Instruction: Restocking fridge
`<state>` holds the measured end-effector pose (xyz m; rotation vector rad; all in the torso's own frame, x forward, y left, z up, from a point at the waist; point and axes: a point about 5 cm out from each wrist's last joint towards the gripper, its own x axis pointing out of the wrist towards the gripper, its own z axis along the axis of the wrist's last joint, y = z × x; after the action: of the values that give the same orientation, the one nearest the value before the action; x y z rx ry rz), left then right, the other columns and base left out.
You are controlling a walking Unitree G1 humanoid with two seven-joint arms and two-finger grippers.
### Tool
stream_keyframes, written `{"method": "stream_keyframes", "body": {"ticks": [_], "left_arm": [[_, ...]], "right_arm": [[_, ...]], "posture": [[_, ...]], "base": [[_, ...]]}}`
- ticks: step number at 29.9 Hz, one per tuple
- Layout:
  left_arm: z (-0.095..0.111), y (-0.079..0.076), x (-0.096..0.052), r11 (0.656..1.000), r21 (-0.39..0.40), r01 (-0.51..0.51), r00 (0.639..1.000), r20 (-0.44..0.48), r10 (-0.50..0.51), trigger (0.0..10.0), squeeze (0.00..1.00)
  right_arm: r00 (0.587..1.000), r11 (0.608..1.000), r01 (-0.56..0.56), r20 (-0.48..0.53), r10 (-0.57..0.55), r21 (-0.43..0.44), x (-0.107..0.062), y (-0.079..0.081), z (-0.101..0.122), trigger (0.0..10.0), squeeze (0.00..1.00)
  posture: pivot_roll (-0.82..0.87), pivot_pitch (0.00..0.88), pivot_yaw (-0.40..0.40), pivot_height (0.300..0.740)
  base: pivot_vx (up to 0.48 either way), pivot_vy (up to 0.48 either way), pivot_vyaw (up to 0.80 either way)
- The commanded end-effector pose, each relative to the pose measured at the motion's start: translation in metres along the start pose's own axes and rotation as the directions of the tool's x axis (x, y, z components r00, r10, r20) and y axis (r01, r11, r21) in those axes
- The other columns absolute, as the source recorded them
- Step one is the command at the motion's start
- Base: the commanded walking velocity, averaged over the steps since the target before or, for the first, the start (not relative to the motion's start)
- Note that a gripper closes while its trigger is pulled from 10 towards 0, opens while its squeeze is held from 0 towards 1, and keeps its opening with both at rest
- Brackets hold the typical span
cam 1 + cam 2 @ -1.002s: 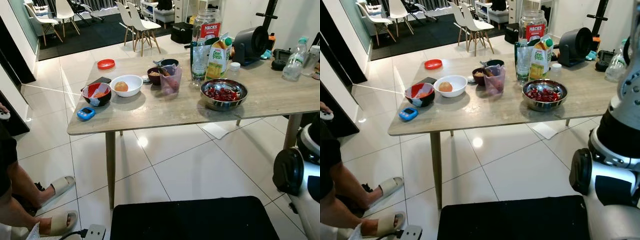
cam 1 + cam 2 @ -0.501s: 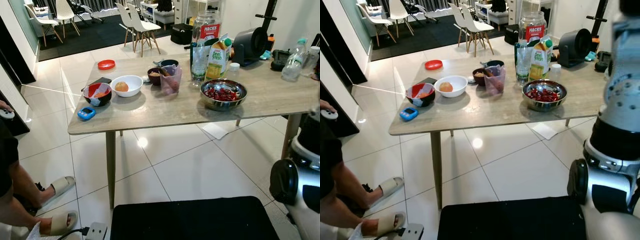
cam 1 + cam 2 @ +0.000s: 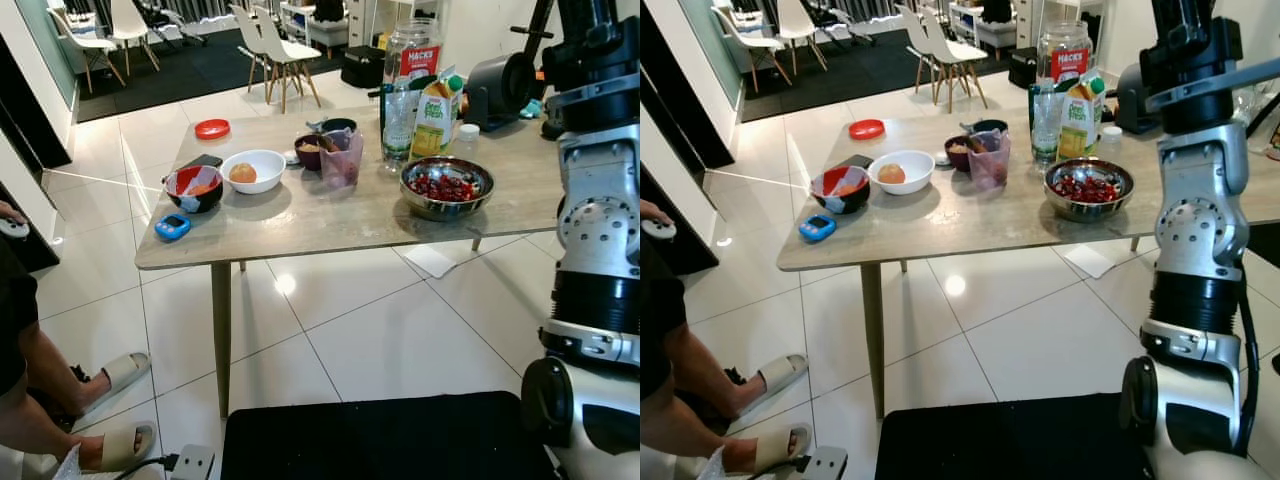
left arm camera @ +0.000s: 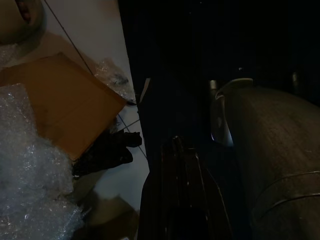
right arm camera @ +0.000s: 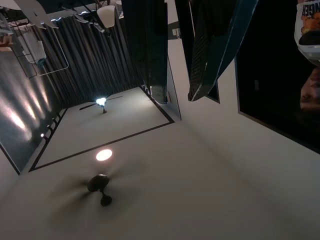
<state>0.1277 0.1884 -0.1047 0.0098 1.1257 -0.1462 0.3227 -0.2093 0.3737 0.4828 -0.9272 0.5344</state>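
A wooden table [image 3: 330,225] carries the food. At its far side stand a juice carton [image 3: 436,115], a clear water bottle [image 3: 397,118] and a big jar with a red label [image 3: 415,50]. A steel bowl of red food [image 3: 447,187] sits nearer. My right arm [image 3: 598,200] is raised upright in front of the table's right end and runs off the top edge. In the right wrist view my right gripper [image 5: 176,97] points at the ceiling, open with nothing between its fingers. The left wrist view is dark, and the left gripper [image 4: 180,200] hangs idle.
A white bowl [image 3: 252,171], a red-and-black bowl [image 3: 193,188], a purple tub [image 3: 341,160], a red lid [image 3: 212,128] and a blue timer [image 3: 172,226] fill the table's left half. A seated person's sandalled feet [image 3: 110,375] are at the left. A black mat [image 3: 390,440] lies before me.
My right arm has moved in from the right edge and is upright, now covering the table's right end. The things on the table have not moved.
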Motion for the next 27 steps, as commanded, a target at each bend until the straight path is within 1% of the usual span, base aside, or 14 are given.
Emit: {"method": "stream_keyframes", "body": {"ticks": [1, 11, 15, 17, 18, 19, 20, 21, 22, 23, 24, 25, 26, 27], "left_arm": [[-0.003, 0.005, -0.001, 1.0, 0.003, -0.014, 1.0, -0.014, 0.014, 10.0, 0.0], [-0.004, 0.005, -0.002, 1.0, 0.007, -0.014, 1.0, -0.02, 0.015, 10.0, 0.0], [-0.005, 0.004, -0.002, 1.0, 0.01, -0.013, 1.0, -0.024, 0.013, 10.0, 0.0], [-0.005, 0.004, -0.001, 1.0, 0.009, -0.013, 1.0, -0.025, 0.013, 10.0, 0.0], [-0.005, 0.004, -0.001, 1.0, 0.009, -0.013, 1.0, -0.025, 0.013, 10.0, 0.0], [-0.005, 0.003, -0.001, 1.0, 0.009, -0.014, 1.0, -0.025, 0.014, 10.0, 0.0], [-0.005, 0.003, -0.001, 1.0, 0.009, -0.014, 1.0, -0.025, 0.014, 10.0, 0.0], [-0.005, 0.003, -0.001, 1.0, 0.009, -0.014, 1.0, -0.025, 0.014, 10.0, 0.0], [-0.005, 0.003, -0.001, 1.0, 0.006, -0.015, 1.0, -0.023, 0.015, 10.0, 0.0], [-0.005, 0.003, -0.001, 1.0, 0.006, -0.015, 1.0, -0.023, 0.015, 10.0, 0.0], [-0.005, 0.003, -0.001, 1.0, 0.005, -0.015, 1.0, -0.022, 0.015, 10.0, 0.0], [-0.005, 0.003, -0.001, 1.0, 0.005, -0.015, 1.0, -0.022, 0.015, 10.0, 0.0], [-0.005, 0.003, -0.001, 1.0, 0.004, -0.016, 1.0, -0.021, 0.016, 10.0, 0.0], [-0.005, 0.003, -0.001, 1.0, 0.004, -0.016, 1.0, -0.021, 0.016, 10.0, 0.0]], "right_arm": [[1.0, 1.0, -0.013, -0.001, 0.013, 0.0, 0.001, 0.002, -0.002, 10.0, 0.0], [0.998, 0.998, -0.056, 0.034, 0.056, -0.005, 0.008, 0.009, 0.005, 10.0, 0.0], [0.999, 0.999, -0.04, -0.014, 0.039, -0.031, 0.004, 0.002, -0.002, 10.0, 0.0], [0.987, 0.994, 0.054, -0.146, -0.068, -0.098, -0.018, -0.022, -0.028, 10.0, 0.0], [0.987, 0.994, 0.054, -0.146, -0.068, -0.098, -0.018, -0.022, -0.028, 10.0, 0.0], [0.958, 0.983, 0.133, -0.237, -0.159, -0.124, -0.042, -0.04, -0.048, 10.0, 0.0], [0.931, 0.973, 0.181, -0.295, -0.216, -0.142, -0.06, -0.05, -0.061, 10.0, 0.0], [0.931, 0.973, 0.181, -0.295, -0.216, -0.142, -0.06, -0.05, -0.061, 10.0, 0.0], [0.887, 0.959, 0.243, -0.367, -0.282, -0.149, -0.086, -0.06, -0.078, 10.0, 0.0], [0.887, 0.959, 0.243, -0.367, -0.282, -0.149, -0.086, -0.06, -0.078, 10.0, 0.0], [0.826, 0.934, 0.318, -0.435, -0.358, -0.164, -0.116, -0.068, -0.094, 10.0, 0.0], [0.826, 0.934, 0.318, -0.435, -0.358, -0.164, -0.116, -0.068, -0.094, 10.0, 0.0], [0.745, 0.897, 0.398, -0.502, -0.438, -0.192, -0.149, -0.075, -0.108, 10.0, 0.0], [0.745, 0.897, 0.398, -0.502, -0.438, -0.192, -0.149, -0.075, -0.108, 10.0, 0.0]], "posture": [[-0.06, 0.0, 0.076, 0.74], [-0.06, 0.0, 0.076, 0.74], [-0.06, 0.0, 0.074, 0.74], [-0.06, 0.0, 0.065, 0.74], [-0.06, 0.0, 0.065, 0.74], [-0.05, 0.0, 0.059, 0.74], [-0.05, 0.0, 0.059, 0.74], [-0.05, 0.0, 0.059, 0.74], [-0.05, 0.0, 0.055, 0.74], [-0.05, 0.0, 0.055, 0.74], [-0.05, 0.0, 0.055, 0.74], [-0.05, 0.0, 0.055, 0.74], [-0.05, 0.0, 0.052, 0.74], [-0.05, 0.0, 0.052, 0.74]], "base": [[0.0, 0.0, 0.0], [0.0, 0.0, 0.0], [0.0, 0.0, 0.0], [0.0, 0.0, 0.0], [0.0, 0.0, 0.0], [0.0, 0.0, 0.0], [0.0, 0.0, 0.0], [0.0, 0.0, 0.0], [0.0, 0.0, 0.0], [0.0, 0.0, 0.0], [0.0, 0.0, 0.0], [0.0, 0.0, 0.0], [0.0, 0.0, 0.0], [0.0, 0.0, 0.0]]}}
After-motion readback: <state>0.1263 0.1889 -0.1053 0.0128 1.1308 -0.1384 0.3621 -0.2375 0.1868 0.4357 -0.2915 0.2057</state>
